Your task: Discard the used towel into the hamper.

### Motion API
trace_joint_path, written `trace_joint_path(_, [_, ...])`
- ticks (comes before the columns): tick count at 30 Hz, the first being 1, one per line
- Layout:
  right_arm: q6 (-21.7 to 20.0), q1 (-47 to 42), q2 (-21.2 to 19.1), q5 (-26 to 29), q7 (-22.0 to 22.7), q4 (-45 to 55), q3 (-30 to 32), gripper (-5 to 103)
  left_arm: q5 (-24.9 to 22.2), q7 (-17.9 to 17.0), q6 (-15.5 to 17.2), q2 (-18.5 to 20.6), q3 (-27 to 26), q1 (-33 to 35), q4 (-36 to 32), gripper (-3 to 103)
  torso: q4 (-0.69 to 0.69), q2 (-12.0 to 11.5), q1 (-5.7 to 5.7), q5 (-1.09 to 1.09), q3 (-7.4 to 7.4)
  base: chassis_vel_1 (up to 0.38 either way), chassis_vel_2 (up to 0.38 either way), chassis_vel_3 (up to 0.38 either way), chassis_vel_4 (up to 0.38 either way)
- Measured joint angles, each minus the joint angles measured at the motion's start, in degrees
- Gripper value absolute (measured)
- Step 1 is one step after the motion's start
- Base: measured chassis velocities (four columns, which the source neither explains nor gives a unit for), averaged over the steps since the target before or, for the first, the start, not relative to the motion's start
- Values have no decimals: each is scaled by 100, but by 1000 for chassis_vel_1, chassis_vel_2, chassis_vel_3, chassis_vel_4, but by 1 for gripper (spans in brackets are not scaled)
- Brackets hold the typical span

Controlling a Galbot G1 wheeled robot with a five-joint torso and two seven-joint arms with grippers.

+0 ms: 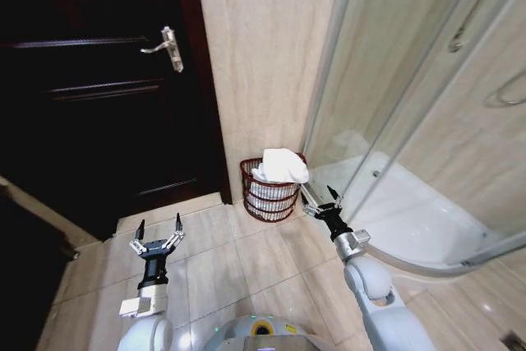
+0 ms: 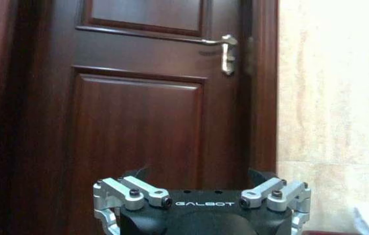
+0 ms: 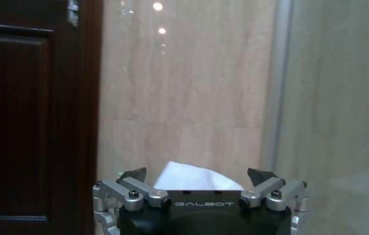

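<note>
The hamper point(image 1: 269, 191) is standing on the tiled floor point(image 1: 222, 260) at the foot of the beige wall point(image 1: 263, 55), between the dark wooden door point(image 1: 99, 80) on the left and the glass shower enclosure point(image 1: 411, 80) on the right. The white towel point(image 1: 282, 165) is lying in it, heaped above the rim and drooping a little over the right edge.

The right arm is reaching forward and slightly left from the robot's shoulder, its forearm stretching out low over the floor. The right pincer point(image 1: 321, 197) is hovering just beside the hamper's right rim, apart from the towel, with its fingers spreading wide and holding nothing. In the right wrist view the two dark fingertips point(image 3: 133, 175) are standing well apart, and a corner of the towel point(image 3: 194, 177) is showing between them, farther off against the wall.

The left arm is sitting idle nearer the robot, bending upward at the left, well apart from the hamper. The left pincer point(image 1: 158, 230) is pointing toward the door with its fingers splaying wide and gripping nothing. In the left wrist view its finger linkages point(image 2: 132, 193) are spreading open in front of the door panel, with the metal door handle point(image 2: 223, 49) above.
</note>
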Motion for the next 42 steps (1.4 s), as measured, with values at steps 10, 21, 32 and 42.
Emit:
trace_joint_path(10, [353,38,45,102,-74,-194,106,100,6,-20,-170,-3,33,-24,83,100,2,0,0,0,0,73,90,64,67])
trace_joint_path(21, [376,86,44,210,-115,-304,189,100,34,11,-134,-18,39,-73,86,100,0,1,0,0,0,-9,11,10,-10])
trace_joint_path(32, [389,129,30,236,-87,-363,172,100,62,46,-79,-40,35,-91,60,100,0,0,0,0,1,-102,109,100,-103])
trace_joint_path(42, [366,125,24,219,-77,-372,172,100,63,50,-69,-42,24,-88,36,100,0,0,0,1,1,-88,81,88,-79])
